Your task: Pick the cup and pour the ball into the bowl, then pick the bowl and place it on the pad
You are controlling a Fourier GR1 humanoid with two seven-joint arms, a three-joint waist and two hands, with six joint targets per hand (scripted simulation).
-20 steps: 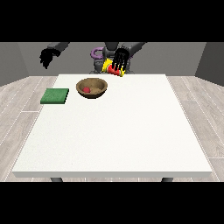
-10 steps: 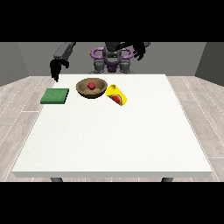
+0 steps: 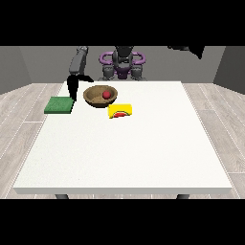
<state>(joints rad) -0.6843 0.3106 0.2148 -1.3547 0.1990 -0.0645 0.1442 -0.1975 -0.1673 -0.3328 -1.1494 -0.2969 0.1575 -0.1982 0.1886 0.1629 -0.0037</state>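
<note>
A brown wooden bowl (image 3: 100,95) stands at the far left-centre of the white table (image 3: 129,153) with a red ball (image 3: 106,94) inside it. The yellow cup (image 3: 120,110) with a red print on its outside lies on its side just in front and right of the bowl, with no hand on it. A green pad (image 3: 59,105) lies flat to the left of the bowl. The hand at the view's left (image 3: 73,86) hangs between the pad and the bowl, just left of the bowl's rim. The hand at the view's right (image 3: 190,49) is raised high at the top right, away from everything.
The robot's torso (image 3: 122,64) stands behind the table's far edge. Grey wood flooring surrounds the table.
The hand at the view's left has come down and toward the bowl. The hand at the view's right has swung up and out to the right. The cup has rolled a little on the table.
</note>
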